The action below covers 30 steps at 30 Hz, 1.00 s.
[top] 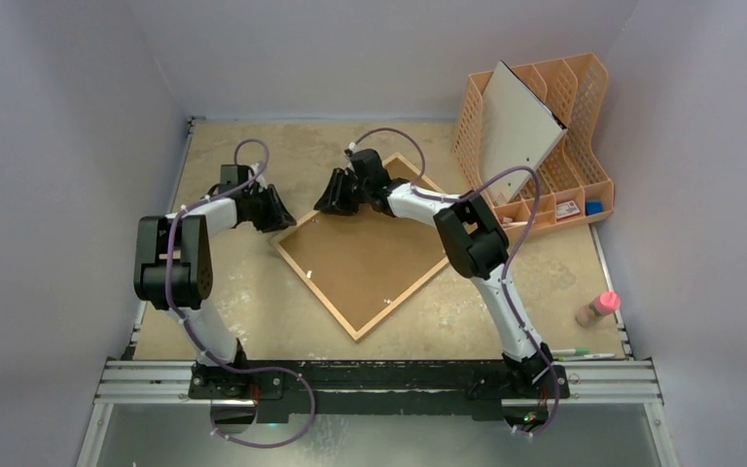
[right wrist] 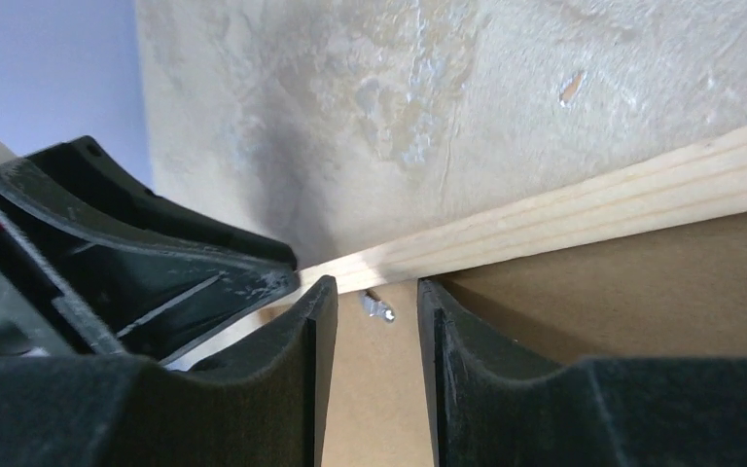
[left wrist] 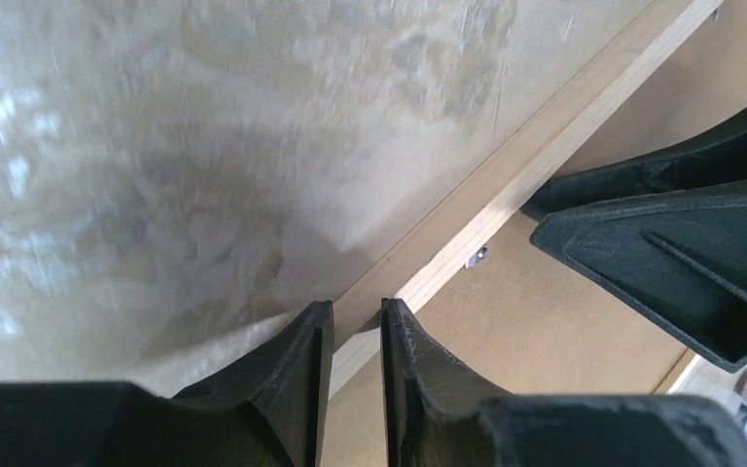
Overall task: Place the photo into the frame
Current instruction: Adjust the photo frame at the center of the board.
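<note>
The frame lies face down mid-table, turned like a diamond, its thin light wood rim around a brown hardboard backing panel. The photo is not in view. My left gripper is at the frame's upper-left rail. Its fingertips are almost together, a thin gap over the rail, holding nothing. My right gripper is just inside the same rail, nearer the left corner. It is slightly open, with a small metal tab on the backing between its tips.
An orange lattice organizer stands at the back right with a white-grey, dark-edged board leaning in it. A pink-capped bottle and pens lie near the right front. The two grippers sit close together.
</note>
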Tool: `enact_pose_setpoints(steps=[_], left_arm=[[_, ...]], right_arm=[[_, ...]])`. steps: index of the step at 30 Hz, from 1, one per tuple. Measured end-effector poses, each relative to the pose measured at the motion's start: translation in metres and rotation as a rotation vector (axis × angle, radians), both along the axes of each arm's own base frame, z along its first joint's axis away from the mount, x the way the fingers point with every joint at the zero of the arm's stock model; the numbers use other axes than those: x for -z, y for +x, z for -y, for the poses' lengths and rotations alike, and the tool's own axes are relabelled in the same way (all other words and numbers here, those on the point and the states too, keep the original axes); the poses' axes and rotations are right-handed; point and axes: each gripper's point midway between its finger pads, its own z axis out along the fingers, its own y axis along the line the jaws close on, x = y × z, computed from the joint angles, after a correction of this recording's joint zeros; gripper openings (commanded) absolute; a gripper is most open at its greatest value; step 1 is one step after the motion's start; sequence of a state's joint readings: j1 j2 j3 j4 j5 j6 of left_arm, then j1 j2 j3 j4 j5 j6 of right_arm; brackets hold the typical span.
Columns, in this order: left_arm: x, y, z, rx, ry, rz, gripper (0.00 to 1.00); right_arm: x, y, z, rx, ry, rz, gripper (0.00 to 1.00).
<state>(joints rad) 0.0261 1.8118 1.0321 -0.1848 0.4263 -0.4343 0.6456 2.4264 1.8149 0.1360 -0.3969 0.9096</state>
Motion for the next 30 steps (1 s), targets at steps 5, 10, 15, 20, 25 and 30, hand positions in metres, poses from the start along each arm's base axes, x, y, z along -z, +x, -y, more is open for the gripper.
enact_pose_setpoints(steps=[5, 10, 15, 20, 25, 30], left_arm=[[0.002, -0.026, 0.003, 0.003, -0.012, -0.051, 0.36], [0.002, -0.036, 0.004, 0.016, -0.019, -0.071, 0.43], [0.002, -0.036, 0.007, 0.024, -0.022, -0.068, 0.47], [0.003, -0.036, 0.006, 0.023, -0.01, -0.071, 0.39], [0.005, -0.035, 0.006, 0.02, -0.009, -0.077, 0.34], [0.006, -0.034, 0.004, 0.014, 0.002, -0.103, 0.32]], right_arm=[[-0.007, -0.013, 0.014, -0.061, -0.14, 0.18, 0.39], [-0.04, -0.021, 0.036, -0.147, -0.271, 0.44, 0.39], [-0.064, -0.023, 0.033, -0.231, -0.382, 0.68, 0.4], [-0.05, -0.054, 0.005, -0.364, -0.495, 0.821, 0.39], [-0.025, -0.08, -0.016, -0.468, -0.569, 0.887, 0.41], [0.002, -0.072, -0.007, -0.476, -0.687, 0.888, 0.41]])
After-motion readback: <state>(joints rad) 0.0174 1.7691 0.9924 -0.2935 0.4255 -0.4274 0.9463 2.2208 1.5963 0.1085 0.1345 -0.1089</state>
